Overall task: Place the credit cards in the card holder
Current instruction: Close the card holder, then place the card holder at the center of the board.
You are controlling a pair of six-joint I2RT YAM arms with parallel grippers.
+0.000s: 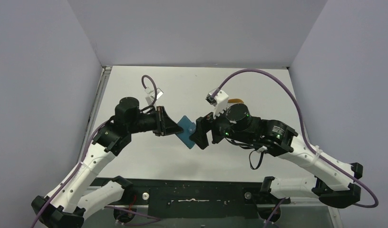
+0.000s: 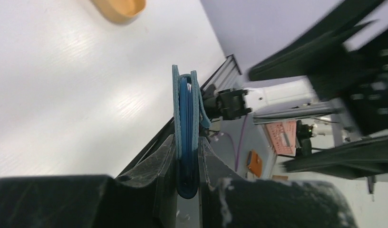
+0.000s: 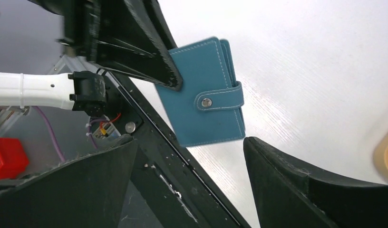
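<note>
Card holder [image 1: 186,127] is up off the table [image 1: 135,85], hanging in the air between my two arms, pretty much dead centre in the top view. It's folded shut. In the right wrist view [image 3: 201,90] I see its teal front face with white stitching, and the strap tab [image 3: 225,97] is wrapped round the edge with the snap button [image 3: 207,101] sitting on the front.

Left gripper [image 1: 174,127] has it. In the left wrist view the two black fingers [image 2: 166,161] are pressed onto both covers, and the holder [image 2: 187,109] stands edge-on between them, with darker blue inner layers showing between the two lighter covers. The pinch is on the side away from the tab.

Right gripper [image 3: 189,145] is spread wide. Its fingers [image 3: 277,175] sit just below the holder's lower edge, one on each side. The right-hand tip is very close to the holder's bottom corner, and I can't tell if it's touching. From the top camera this gripper [image 1: 198,134] sits right against the holder's near-right side.

Further out, the orange tray [image 2: 118,7] rests on the table beyond the holder, and a bit of it peeks in at the right wrist view's edge [image 3: 387,152].
</note>
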